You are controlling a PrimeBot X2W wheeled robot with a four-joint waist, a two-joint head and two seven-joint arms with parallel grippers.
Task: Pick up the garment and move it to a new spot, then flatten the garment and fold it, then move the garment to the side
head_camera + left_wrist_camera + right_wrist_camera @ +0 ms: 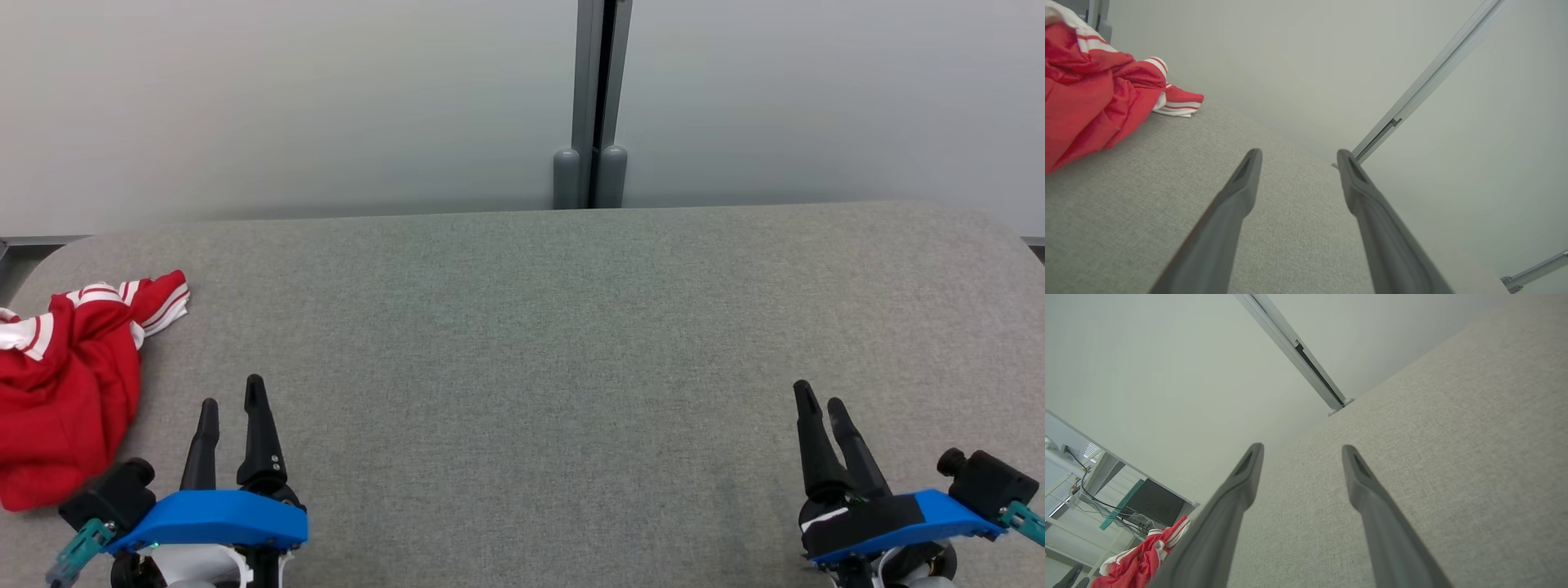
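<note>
A crumpled red garment point(65, 384) with white stripes lies in a heap at the far left edge of the grey table point(539, 343). In the left wrist view the garment point(1094, 90) sits up and to the left of the fingers. In the right wrist view the garment point(1141, 557) shows far off at the lower left. My left gripper point(233, 404) hovers above the table at the left, just right of the garment, open and empty. My right gripper point(819, 396) hovers above the table at the right, far from the garment, open and empty.
A pale partition wall with a grey metal post point(592, 106) stands behind the table's far edge. The table's corners are rounded. Past the wall's end, the right wrist view shows a dark box and cables point(1147, 504) on a shelf.
</note>
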